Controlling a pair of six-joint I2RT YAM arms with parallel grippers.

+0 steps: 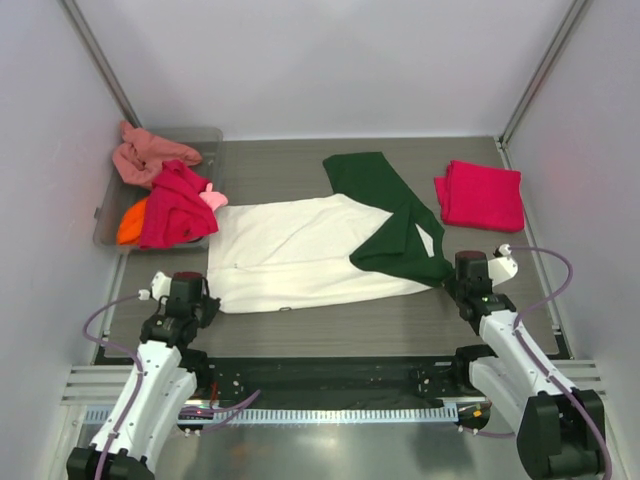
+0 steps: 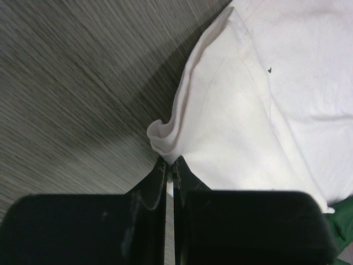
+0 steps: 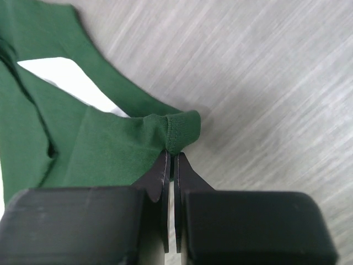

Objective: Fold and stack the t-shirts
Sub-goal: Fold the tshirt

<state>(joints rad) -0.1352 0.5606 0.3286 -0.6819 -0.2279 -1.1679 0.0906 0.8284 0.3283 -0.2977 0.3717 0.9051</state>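
Pinching one limp, light-looking cream-white cloth t-shirt with dark green sleeves [image 1: 300, 255]: your left gripper [image 2: 170, 161] clamped its near hem corner, right gripper [image 3: 170, 154] its green shoulder.

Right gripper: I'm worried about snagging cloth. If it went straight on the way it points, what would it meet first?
The right gripper, jaws shut, first meets the dark green shoulder of the cream-white t-shirt bunched at its fingertips. Beyond that fold only the grey wood-grain table shows, though depth is unclear.
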